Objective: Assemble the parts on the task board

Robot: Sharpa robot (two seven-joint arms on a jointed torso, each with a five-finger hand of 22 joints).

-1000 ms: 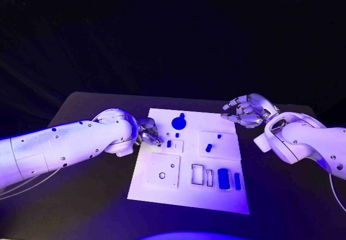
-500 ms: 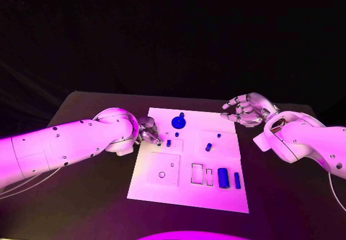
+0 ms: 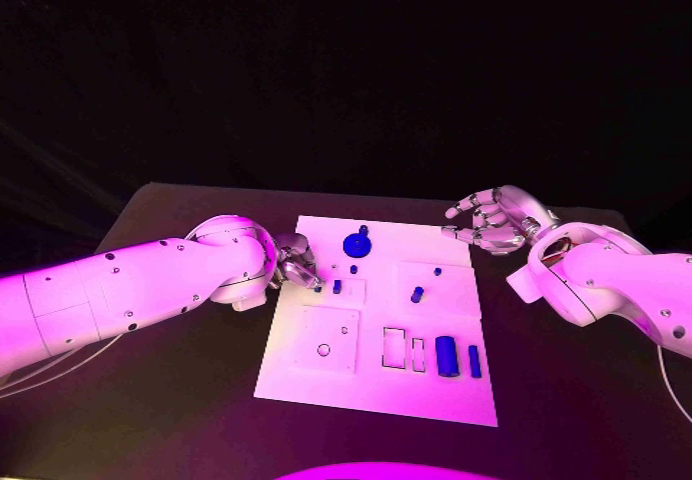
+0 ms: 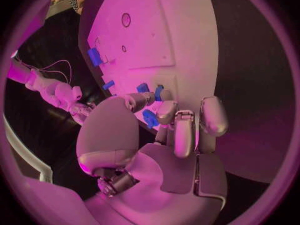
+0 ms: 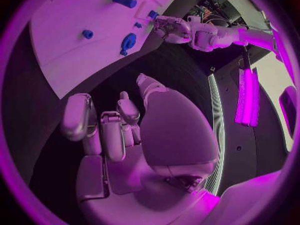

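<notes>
Black table (image 3: 173,400), matte and flat, carrying everything. On it, white task board (image 3: 378,385): smooth rectangular plate with raised square tiles and narrow rectangular slots (image 3: 395,346) cut in. Left hand (image 3: 297,262) hovering at the board's far-left edge, silver fingers (image 4: 167,112) curled down above the plate near small blue parts; whether pinching one, cannot tell. Just beyond its fingertips, a short blue peg (image 3: 338,286) upright in a square tile; a little farther out, a round blue knob with a stem (image 3: 356,243). Right hand (image 3: 490,220) hovering off the board's far-right corner, fingers (image 5: 80,116) loosely curled and apart, holding nothing. Between the hands, a small blue peg (image 3: 417,294) on another tile. Nearer the robot, two glossy blue oblong parts (image 3: 447,356) side by side, just beside the empty slots.
</notes>
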